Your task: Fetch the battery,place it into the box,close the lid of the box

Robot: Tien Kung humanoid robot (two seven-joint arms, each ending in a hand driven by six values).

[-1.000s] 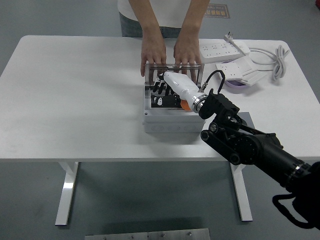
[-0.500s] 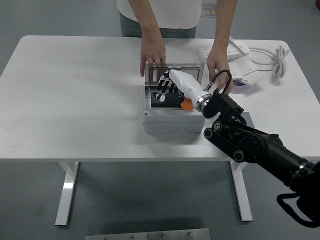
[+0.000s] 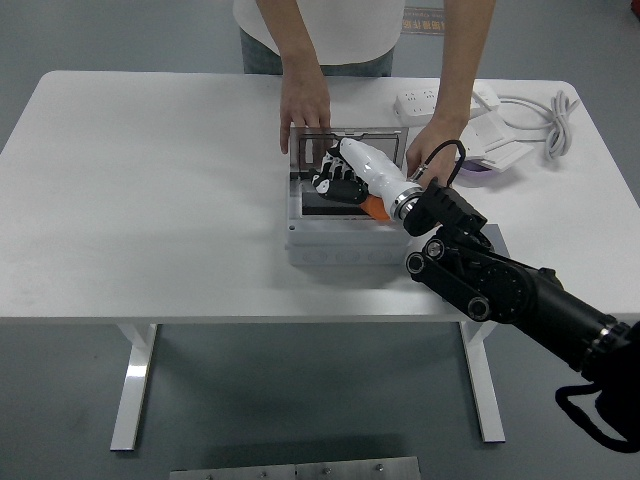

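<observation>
Over desk (image 3: 150,200), head view: right robot hand (image 3: 335,178) inside open grey box (image 3: 340,240), fingers curled, grasp unclear; battery not discernible. Person's hand (image 3: 303,105) steadies raised lid (image 3: 345,140), other hand (image 3: 430,150) near box corner. Risk: lid dropping onto robot hand, or pinching person's fingers.

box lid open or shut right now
Open. The lid stands up at the back of the box, a person's hand resting on it, and the robot hand reaches into the open box.
</observation>
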